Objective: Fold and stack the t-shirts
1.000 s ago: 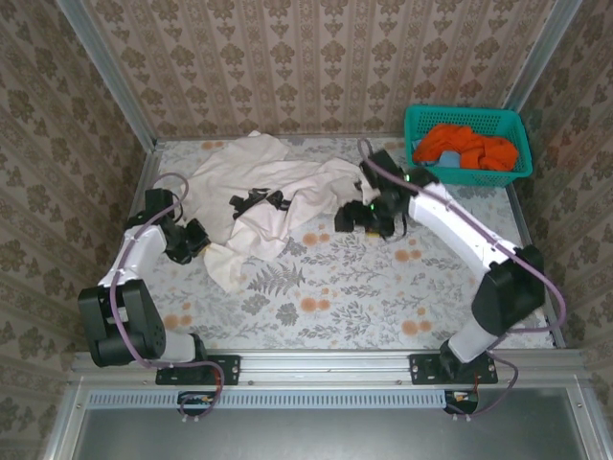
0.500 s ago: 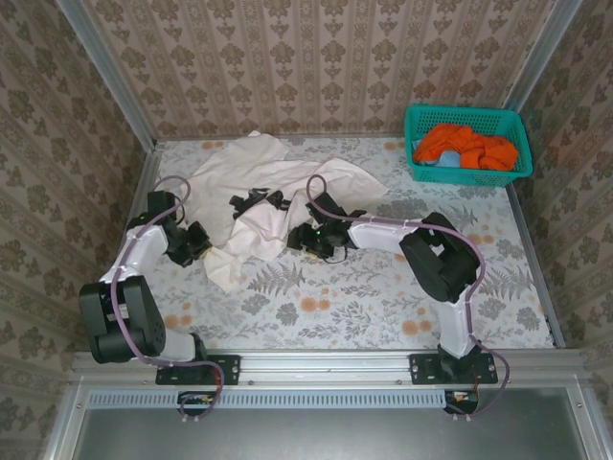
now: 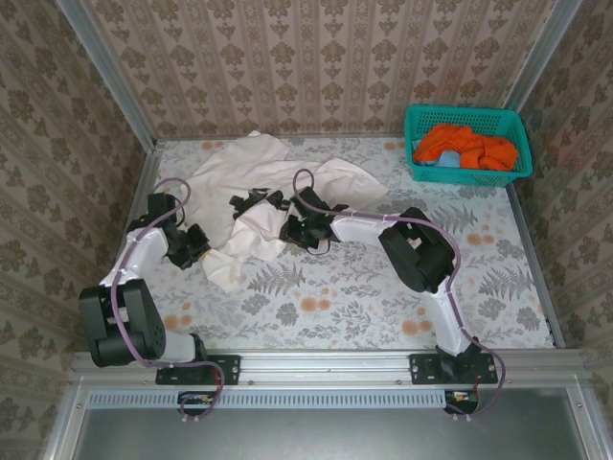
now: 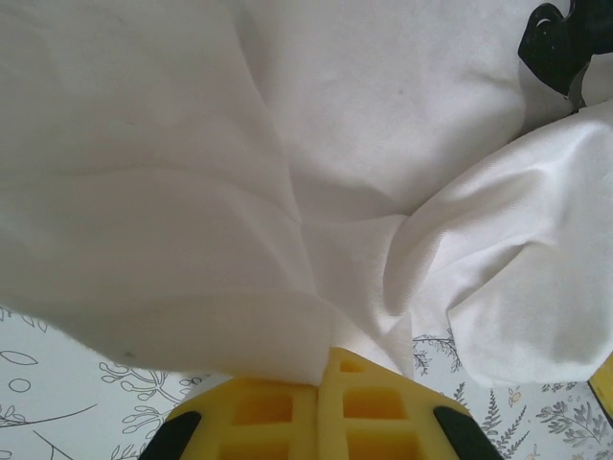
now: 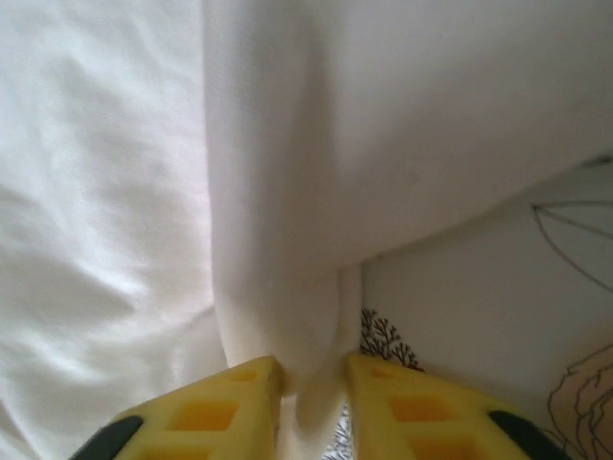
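Left jaws are shut on the lower-left edge of the cream t-shirt (image 3: 239, 172), which lies crumpled in the upper left-centre of the top view on the desk (image 3: 364, 287). In the right wrist view, the right jaws have a fold of it between the yellow pads (image 5: 206, 412), nearly together and pinching it. Our worry is that the fold looks like more than one layer, so a pull could drag the whole bunch along and leave the shirt twisted instead of flat. We also can't tell if either grip is on a hem or just mid-fabric — a shallow pinch may slip once the arms move apart. The orange t-shirts (image 3: 465, 146) sit in the teal basket (image 3: 421, 120) at upper right, well apart — no snag risk there.
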Controlling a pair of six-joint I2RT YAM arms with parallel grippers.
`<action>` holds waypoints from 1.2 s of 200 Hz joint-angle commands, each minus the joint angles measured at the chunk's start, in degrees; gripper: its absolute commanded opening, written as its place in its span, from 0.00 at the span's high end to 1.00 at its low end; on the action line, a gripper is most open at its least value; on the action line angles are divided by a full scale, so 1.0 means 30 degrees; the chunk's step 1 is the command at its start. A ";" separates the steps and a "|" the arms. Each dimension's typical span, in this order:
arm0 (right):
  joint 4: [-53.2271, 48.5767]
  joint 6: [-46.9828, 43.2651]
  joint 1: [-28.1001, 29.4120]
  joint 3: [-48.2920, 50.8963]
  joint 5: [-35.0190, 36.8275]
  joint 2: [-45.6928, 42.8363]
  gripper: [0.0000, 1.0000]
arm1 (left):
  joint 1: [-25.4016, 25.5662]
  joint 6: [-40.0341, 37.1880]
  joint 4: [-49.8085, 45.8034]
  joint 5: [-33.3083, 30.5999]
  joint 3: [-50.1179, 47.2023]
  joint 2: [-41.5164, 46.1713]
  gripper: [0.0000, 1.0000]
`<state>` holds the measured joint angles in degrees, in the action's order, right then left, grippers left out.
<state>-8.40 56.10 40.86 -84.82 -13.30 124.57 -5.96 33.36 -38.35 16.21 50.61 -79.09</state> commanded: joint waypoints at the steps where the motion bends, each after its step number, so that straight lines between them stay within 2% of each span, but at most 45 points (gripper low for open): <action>1: -0.1004 -0.0102 0.0237 -0.0192 0.1422 -0.0363 0.88 | 0.0108 -0.0208 -0.0457 -0.0363 0.0015 0.0435 0.99; 27: -0.0708 0.0014 0.0228 0.0173 0.1763 -0.1208 1.00 | 0.0107 -0.0137 -0.0332 -0.0363 -0.0110 0.0466 0.99; 53: -0.1482 -0.0283 0.0461 0.0284 0.2809 -0.2570 1.00 | 0.0119 -0.0135 -0.0370 -0.0305 -0.0106 0.0551 1.00; 74: -0.3374 -0.0799 0.0871 -0.0032 0.5021 -0.4060 1.00 | 0.0196 -0.0194 -0.0483 -0.0356 -0.0028 0.0651 1.00; 108: -1.1447 -0.3352 0.2576 -0.5484 0.9379 -0.3589 1.00 | 0.0206 -0.0224 -0.0678 -0.0842 -0.0099 0.0900 1.00; 128: -1.4967 -0.4688 0.3691 -0.9063 0.9898 -0.1764 1.00 | 0.0254 -0.0252 -0.0751 -0.1101 -0.0253 0.0955 1.00; 148: -1.7863 -0.6082 0.4386 -1.2859 0.9245 0.0906 1.00 | 0.0255 -0.0196 -0.0796 -0.1281 -0.0452 0.1016 1.00; 170: -2.1524 -0.7257 0.4424 -1.8752 0.7481 0.5004 0.93 | 0.0256 -0.0113 -0.0771 -0.1330 -0.0593 0.0942 1.00; 206: -2.6973 -0.7866 0.4002 -2.8428 0.7815 1.0024 0.55 | 0.0239 -0.0179 -0.0935 -0.1242 -0.0232 0.0506 0.98; 222: -2.8880 -0.7842 0.3519 -3.2415 0.8001 1.1568 0.47 | 0.0247 -0.0198 -0.1014 -0.1213 -0.0040 0.0436 0.96; 240: -2.9613 -0.7772 0.2898 -3.2470 0.8316 1.1382 0.44 | 0.0260 -0.0203 -0.0974 -0.1112 -0.0017 0.0408 0.95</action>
<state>-84.12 33.93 52.31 -173.75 9.87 159.76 -5.54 33.39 -39.62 13.02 49.41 -77.21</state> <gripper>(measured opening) 0.551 0.050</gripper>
